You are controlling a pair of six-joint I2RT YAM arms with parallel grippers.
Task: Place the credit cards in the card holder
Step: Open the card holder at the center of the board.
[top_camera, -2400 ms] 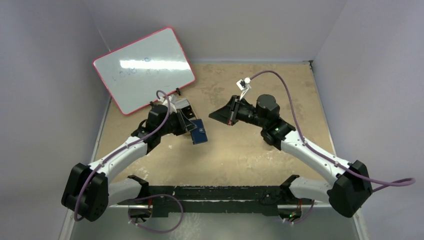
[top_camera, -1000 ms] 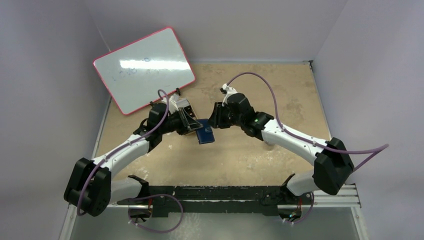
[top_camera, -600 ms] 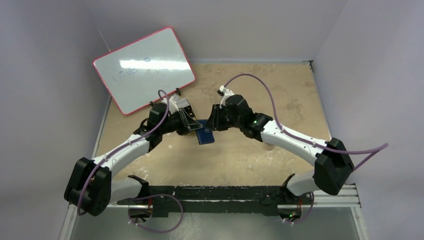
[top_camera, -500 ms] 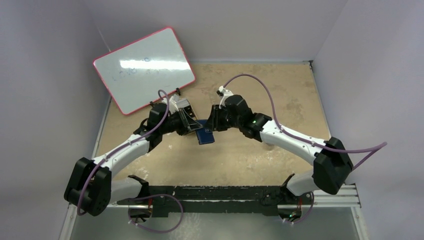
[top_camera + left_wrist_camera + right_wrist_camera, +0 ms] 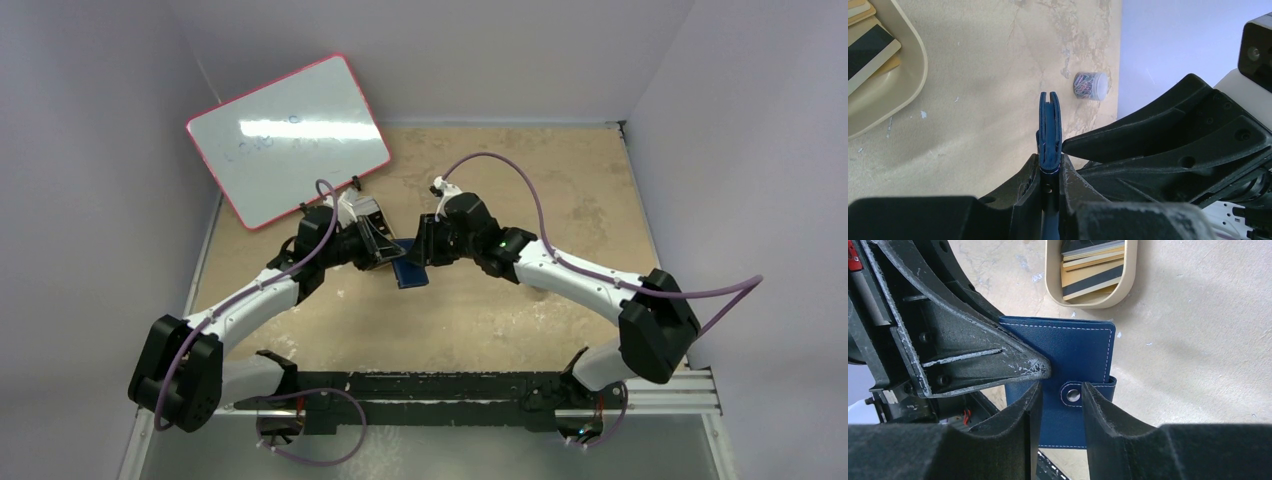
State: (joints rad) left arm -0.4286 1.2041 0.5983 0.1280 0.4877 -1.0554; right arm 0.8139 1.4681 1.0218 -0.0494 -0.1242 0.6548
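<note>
My left gripper (image 5: pixel 1050 167) is shut on the closed navy card holder (image 5: pixel 1050 125) and holds it on edge above the table; it also shows in the top view (image 5: pixel 409 270). In the right wrist view the card holder's (image 5: pixel 1068 352) flat face is toward me, and its snap-button tab (image 5: pixel 1074 395) sits between the fingers of my right gripper (image 5: pixel 1060 390). That gripper is open with a narrow gap and right at the face. The credit cards (image 5: pixel 1093 270) lie stacked in a cream oval tray (image 5: pixel 1050 282).
A pink-framed whiteboard (image 5: pixel 290 135) leans at the back left. A small clear jar of coloured bits (image 5: pixel 1090 85) stands by the wall. The tray's rim (image 5: pixel 908 85) and its cards (image 5: pixel 868 45) show at the left wrist view's upper left.
My right arm has swung left and closed in on the card holder, creeping nearer in the last half second. My left gripper shifted the card holder slightly right and kept its grip.
</note>
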